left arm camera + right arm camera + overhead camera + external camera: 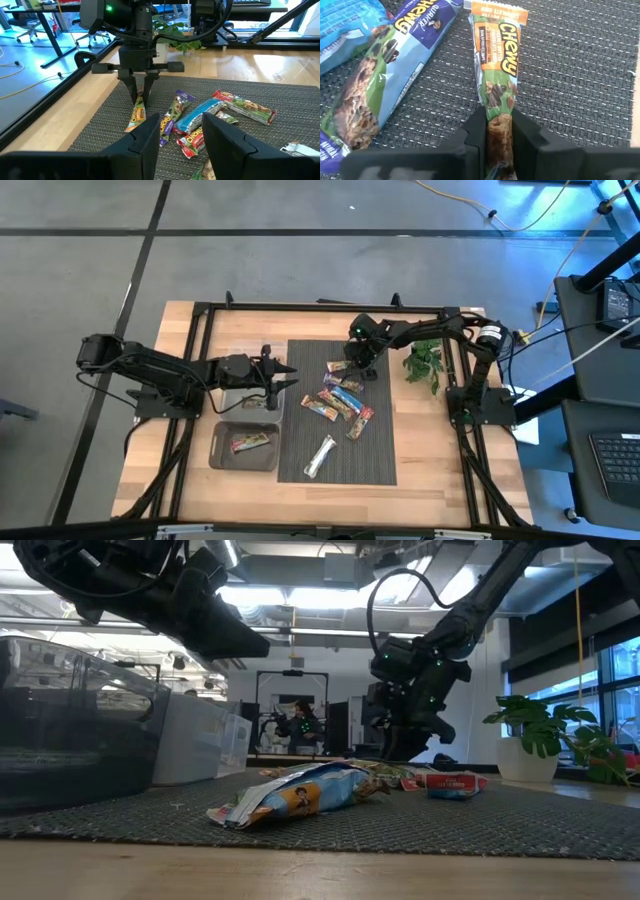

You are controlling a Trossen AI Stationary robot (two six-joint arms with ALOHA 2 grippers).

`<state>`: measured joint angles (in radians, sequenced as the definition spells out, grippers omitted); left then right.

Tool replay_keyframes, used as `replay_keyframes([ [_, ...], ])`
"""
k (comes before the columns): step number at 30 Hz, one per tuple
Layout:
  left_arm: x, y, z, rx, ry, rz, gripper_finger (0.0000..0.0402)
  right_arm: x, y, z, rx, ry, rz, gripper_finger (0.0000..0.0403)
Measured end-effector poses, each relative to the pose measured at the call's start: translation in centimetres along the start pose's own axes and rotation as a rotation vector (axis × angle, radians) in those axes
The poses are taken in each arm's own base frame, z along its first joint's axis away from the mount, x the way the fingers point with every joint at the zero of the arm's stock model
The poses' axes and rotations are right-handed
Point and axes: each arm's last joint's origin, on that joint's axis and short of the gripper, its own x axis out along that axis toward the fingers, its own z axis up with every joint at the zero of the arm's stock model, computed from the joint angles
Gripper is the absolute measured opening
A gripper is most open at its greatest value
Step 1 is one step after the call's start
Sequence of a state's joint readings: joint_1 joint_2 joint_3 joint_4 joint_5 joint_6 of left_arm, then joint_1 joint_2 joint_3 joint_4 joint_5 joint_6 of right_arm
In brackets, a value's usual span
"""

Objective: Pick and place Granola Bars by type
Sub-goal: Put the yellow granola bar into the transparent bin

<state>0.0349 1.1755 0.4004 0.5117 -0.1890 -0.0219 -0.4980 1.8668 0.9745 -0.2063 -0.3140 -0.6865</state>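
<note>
Several granola bars point(340, 398) lie on the dark mat point(380, 460), and a silver one point(320, 455) lies nearer the front. My right gripper point(140, 95) is shut on an orange-and-green Chewy bar point(497, 60) at the pile's back. My left gripper point(180, 135) is open and empty. It hovers at the mat's left edge point(290, 376), above a grey tray point(240, 402). Another bar point(250, 442) lies flat in a second grey tray point(216, 452). My right gripper pinches one end of the Chewy bar point(498, 127) between its two fingers point(527, 135). The fingers come from above, pointing down. The bar lies on the mat, slightly tilted.
A green potted plant stands on the wood right of the mat. A black frame point(200, 310) runs around the table's work area. In the low view a clear bin point(70, 730) stands at the left.
</note>
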Motion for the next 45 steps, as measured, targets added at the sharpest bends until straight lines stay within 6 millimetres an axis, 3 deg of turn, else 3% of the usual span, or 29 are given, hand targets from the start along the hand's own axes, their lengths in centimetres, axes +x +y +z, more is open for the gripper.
replay_keyframes([
  [7,0.0,0.0,0.0,0.000,0.000,0.000,0.0139,-0.3,0.0,0.1,0.002,0.007,-0.012,0.0061],
  [16,0.0,0.0,0.1,0.005,-0.012,0.002,0.0139,-3.9,0.0,1.8,0.038,-0.086,-0.090,0.0059],
  [23,-0.1,0.3,0.9,0.071,-0.090,0.127,0.0139,-6.2,0.3,4.3,0.078,-0.261,-0.164,0.0059],
  [32,-0.1,0.4,1.2,0.056,-0.113,0.161,0.0142,-7.5,1.4,8.6,-0.033,-0.572,-0.257,0.0059],
  [36,-0.1,0.4,1.2,0.053,-0.115,0.157,0.0168,-7.7,2.3,10.0,-0.088,-0.665,-0.272,0.0059],
  [41,-0.1,0.4,1.2,0.048,-0.116,0.150,0.0228,-7.7,3.6,11.1,-0.131,-0.713,-0.255,0.0059],
  [45,-0.1,0.5,1.2,-0.061,-0.124,0.178,0.0260,-7.5,4.6,11.7,-0.163,-0.737,-0.221,0.0059],
])
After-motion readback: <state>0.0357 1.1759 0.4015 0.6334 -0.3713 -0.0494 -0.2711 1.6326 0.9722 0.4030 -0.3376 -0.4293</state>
